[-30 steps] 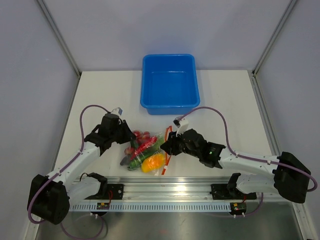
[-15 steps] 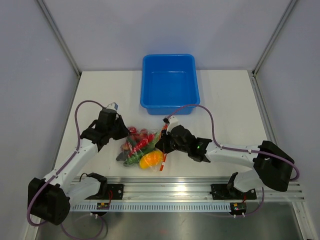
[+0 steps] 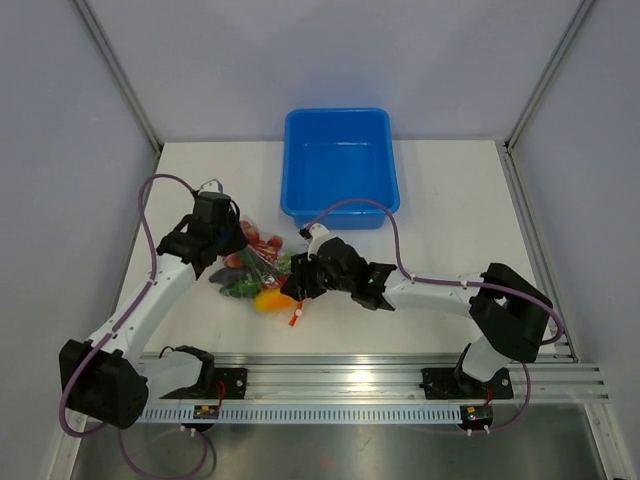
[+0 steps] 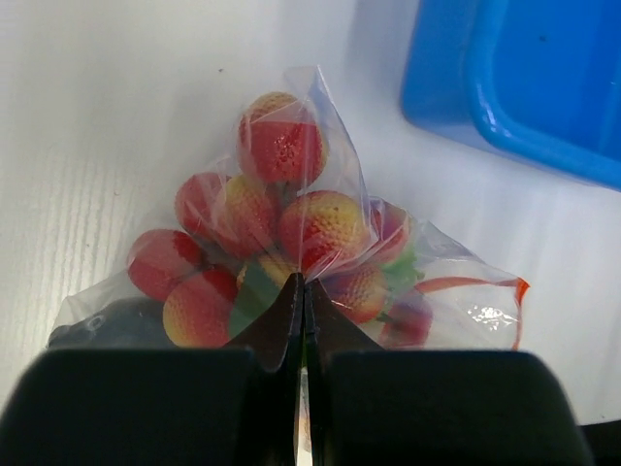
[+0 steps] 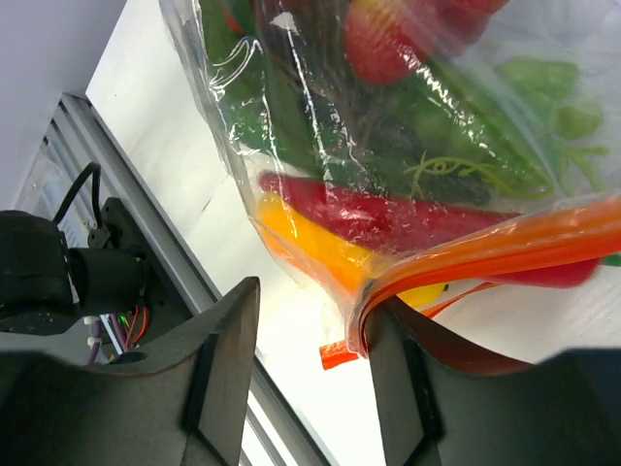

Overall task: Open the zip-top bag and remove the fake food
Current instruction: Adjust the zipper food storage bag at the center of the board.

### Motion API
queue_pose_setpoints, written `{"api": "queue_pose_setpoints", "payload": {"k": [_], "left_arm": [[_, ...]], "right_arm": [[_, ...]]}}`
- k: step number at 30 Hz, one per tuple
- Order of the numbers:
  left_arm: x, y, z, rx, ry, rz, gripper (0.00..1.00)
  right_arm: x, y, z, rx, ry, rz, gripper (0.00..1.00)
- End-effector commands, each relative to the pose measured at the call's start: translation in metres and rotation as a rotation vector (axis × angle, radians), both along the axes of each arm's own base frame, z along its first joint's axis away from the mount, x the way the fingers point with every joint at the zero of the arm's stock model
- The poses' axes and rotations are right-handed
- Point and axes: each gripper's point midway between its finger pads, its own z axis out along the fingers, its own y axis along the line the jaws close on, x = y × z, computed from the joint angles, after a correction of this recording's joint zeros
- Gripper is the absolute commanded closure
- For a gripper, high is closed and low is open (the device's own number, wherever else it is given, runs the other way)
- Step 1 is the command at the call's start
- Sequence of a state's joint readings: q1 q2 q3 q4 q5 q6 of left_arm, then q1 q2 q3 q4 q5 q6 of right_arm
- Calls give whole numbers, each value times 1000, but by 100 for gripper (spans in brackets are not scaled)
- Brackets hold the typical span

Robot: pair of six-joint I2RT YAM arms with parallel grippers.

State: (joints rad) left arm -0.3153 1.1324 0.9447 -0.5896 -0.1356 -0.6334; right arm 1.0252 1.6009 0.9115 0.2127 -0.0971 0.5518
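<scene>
The zip-top bag (image 3: 256, 272) lies on the table between my arms, its clear film full of fake food. My left gripper (image 3: 231, 243) is shut on the film at the bag's far-left end; in the left wrist view the jaws (image 4: 306, 291) pinch plastic just below the cluster of red and yellow balls (image 4: 281, 218). My right gripper (image 3: 297, 283) stands open at the bag's near-right end. In the right wrist view the orange-red zip strip (image 5: 505, 248) rests on one finger (image 5: 408, 388), unclamped. A red chili (image 5: 388, 218), an orange-yellow pepper (image 5: 306, 243) and green vegetables (image 5: 446, 160) show through the film.
The blue tub (image 3: 340, 165) stands at the back middle of the table, just beyond the bag. A small orange tab (image 3: 297, 314) of the zip hangs toward the near side. The aluminium rail (image 3: 330, 385) with the arm bases runs along the near edge.
Both grippers and the bag have shifted left and toward the tub. The left gripper closed on the film. The right gripper opened, letting the zip strip loose.
</scene>
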Motion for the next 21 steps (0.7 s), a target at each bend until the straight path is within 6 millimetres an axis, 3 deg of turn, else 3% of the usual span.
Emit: {"api": "queue_pose_setpoints", "payload": {"k": [1,5,10,18,21], "left_arm": [[17,4,5,23,-67,21,100],[22,6,-6,56,-32,26,100],[29,7,-19,85,-8,24,100],[39,12,-25,124,-26,36,100],[41,14,-27,137,-32,42,100]], "right_arm": [[-6,8,11,50,-32,50,44],[-6,-5,9,13,-61,40,41],[0,-29,22,-16,-133,-20,29],[15,-67,35,-94,-225,-163,24],[28,-78,32,-176,-247,-229,28]]}}
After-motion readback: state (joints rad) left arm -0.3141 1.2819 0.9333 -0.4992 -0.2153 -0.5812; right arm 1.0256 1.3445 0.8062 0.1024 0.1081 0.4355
